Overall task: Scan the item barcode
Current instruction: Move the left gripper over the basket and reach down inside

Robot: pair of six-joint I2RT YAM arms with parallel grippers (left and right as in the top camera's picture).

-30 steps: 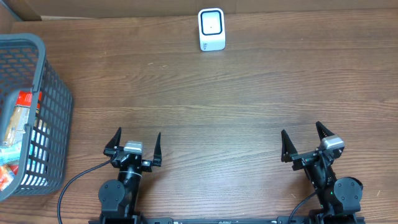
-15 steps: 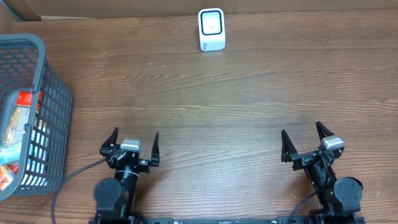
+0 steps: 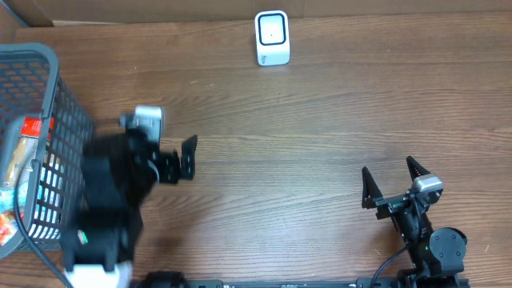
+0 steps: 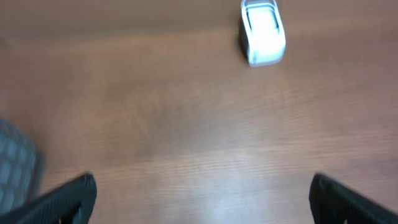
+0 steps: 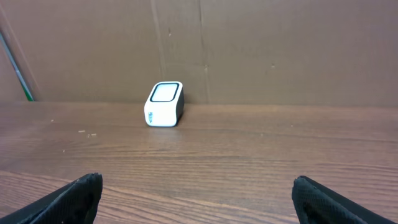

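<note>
My left claw (image 3: 150,142) and right claw (image 3: 386,164) gaped empty, the items (image 3: 20,160) lying in the basket (image 3: 64,104) just left of the former.

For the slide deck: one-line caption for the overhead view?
Left gripper open beside the grey basket, right gripper open at the near edge, white scanner at the far edge.

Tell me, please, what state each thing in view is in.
White box-shaped barcode scanner: upright on the brown wooden table, untouched.
Grey plastic mesh basket: upright, holding packaged goods.
Left gripper: open, empty, beside the basket.
Right gripper: open, empty.
</note>
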